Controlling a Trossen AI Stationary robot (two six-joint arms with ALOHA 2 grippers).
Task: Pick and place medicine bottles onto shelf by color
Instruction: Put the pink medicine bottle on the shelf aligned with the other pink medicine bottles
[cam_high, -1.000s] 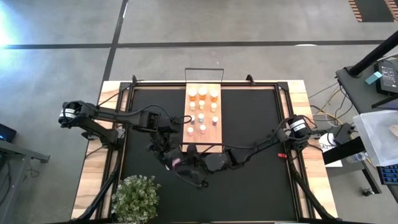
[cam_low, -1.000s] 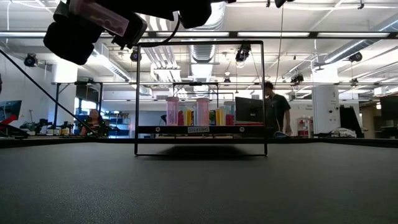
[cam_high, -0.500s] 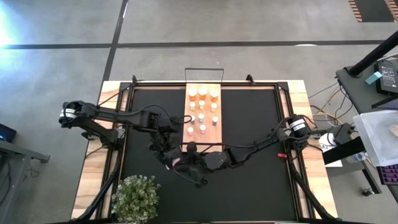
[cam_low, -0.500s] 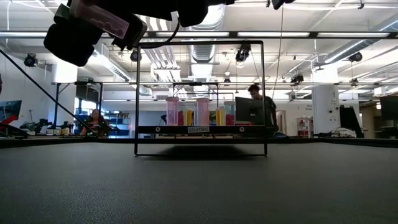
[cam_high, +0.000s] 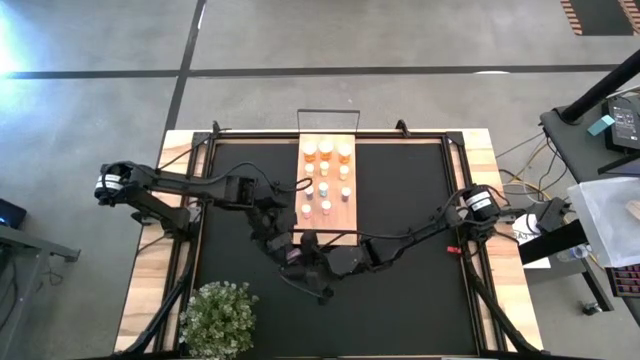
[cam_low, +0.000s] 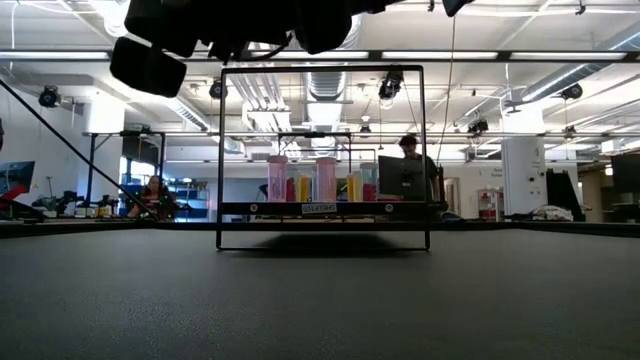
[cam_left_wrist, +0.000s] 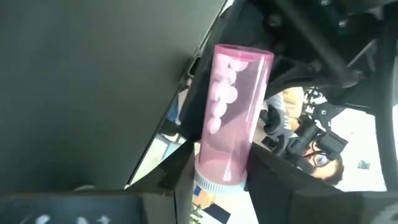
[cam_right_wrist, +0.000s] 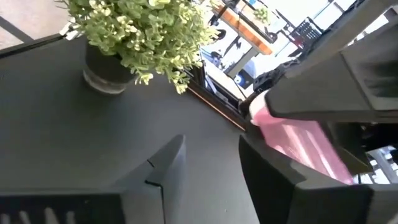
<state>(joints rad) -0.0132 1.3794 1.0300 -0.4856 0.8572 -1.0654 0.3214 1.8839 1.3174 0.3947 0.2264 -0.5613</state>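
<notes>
My left gripper (cam_high: 289, 254) is above the mat near the shelf's near end, shut on a slim pink medicine bottle (cam_left_wrist: 233, 118) with a white cap. My right gripper (cam_right_wrist: 211, 155) is close beside it, fingers apart with nothing between them. The pink bottle (cam_right_wrist: 298, 146) shows just past one of its fingers; whether they touch, I cannot tell. The shelf (cam_high: 327, 190), a light-wood board in a black wire frame, carries several amber, pink and pale bottles (cam_low: 300, 185) standing upright on their bases. My left gripper pinches the pink bottle at its white cap end (cam_left_wrist: 214, 182) between its two fingers. The body sticks out ahead, in line with the fingers. The fingers come from the table's left, slanting a little downward. The bottle is lifted clear of the mat.
A potted plant (cam_high: 218, 318) stands at the near left edge, close to both grippers. A small red bit (cam_high: 452, 249) lies at the mat's right edge. The black mat (cam_high: 400, 200) lies bare to the right of the shelf. People move about in the room behind (cam_low: 415, 170).
My left gripper has tipped upward and shifted slightly toward the table's right, still shut on the pink bottle. The bottle, earlier at the top left of the low view, has gone out of that view.
</notes>
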